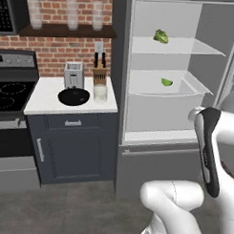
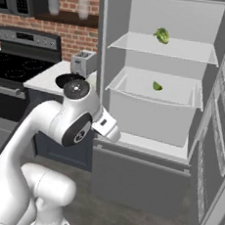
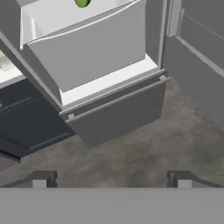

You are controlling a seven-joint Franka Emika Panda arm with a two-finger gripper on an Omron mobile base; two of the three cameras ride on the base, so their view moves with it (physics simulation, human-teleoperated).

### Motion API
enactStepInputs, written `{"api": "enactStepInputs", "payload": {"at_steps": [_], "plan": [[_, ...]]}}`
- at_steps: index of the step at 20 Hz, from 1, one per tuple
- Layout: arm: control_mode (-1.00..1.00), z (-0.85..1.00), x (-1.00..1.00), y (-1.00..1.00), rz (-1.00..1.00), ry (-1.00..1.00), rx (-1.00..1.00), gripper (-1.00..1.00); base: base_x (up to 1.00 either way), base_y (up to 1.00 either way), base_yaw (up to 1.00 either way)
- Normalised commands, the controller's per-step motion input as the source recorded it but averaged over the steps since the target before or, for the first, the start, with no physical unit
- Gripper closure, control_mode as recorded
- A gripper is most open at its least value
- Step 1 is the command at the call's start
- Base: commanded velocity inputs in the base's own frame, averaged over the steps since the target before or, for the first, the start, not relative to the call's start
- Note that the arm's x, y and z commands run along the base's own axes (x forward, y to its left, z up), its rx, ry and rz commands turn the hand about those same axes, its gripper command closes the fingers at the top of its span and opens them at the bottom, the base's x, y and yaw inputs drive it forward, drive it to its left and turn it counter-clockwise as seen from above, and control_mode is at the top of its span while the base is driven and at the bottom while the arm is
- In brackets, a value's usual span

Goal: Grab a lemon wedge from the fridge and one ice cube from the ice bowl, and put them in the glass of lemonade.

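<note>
the wedge [image 1: 166,82] lay on the lower shelf of the fridge [image 1: 151,153], door swung open; i also saw it at the top edge of the hand view [image 3: 82,2]. a larger leafy green item [image 1: 161,36] sat on the shelf above. the bowl [image 1: 73,96] stood on the counter [image 1: 43,99] left of the fridge, in front of the toaster [image 1: 73,74], with the glass [image 1: 100,93] just beside it.

i judged the first step, fetching the wedge, to be in hand and not yet done. the gripper [image 3: 111,179] hung low before the fridge, well apart from the wedge, fingers spread wide and holding nothing. the next move called for raising the hand and reaching over the lower shelf, then coming down on the wedge.

i could read no brand, label or writing anywhere.
</note>
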Motion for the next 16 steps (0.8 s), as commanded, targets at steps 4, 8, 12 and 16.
{"api": "enactStepInputs", "payload": {"at_steps": [4, 8, 12, 16], "plan": [[-1.00, -0.14, 0.01, -0.27, 0.00, 0.00, -0.02, -1.00, 0.00, 0.00, 0.00], [1.00, -0.02, 0.00, -0.34, 0.00, 0.00, 0.00, -1.00, 0.00, -0.17, 0.00], [1.00, 0.00, 0.00, 0.00, 0.00, 0.00, 0.00, -1.00, 0.00, -0.78, 0.00], [1.00, 0.00, 0.00, 0.00, 0.00, 0.00, 0.00, -1.00, 0.13, -0.60, 0.00]]}}
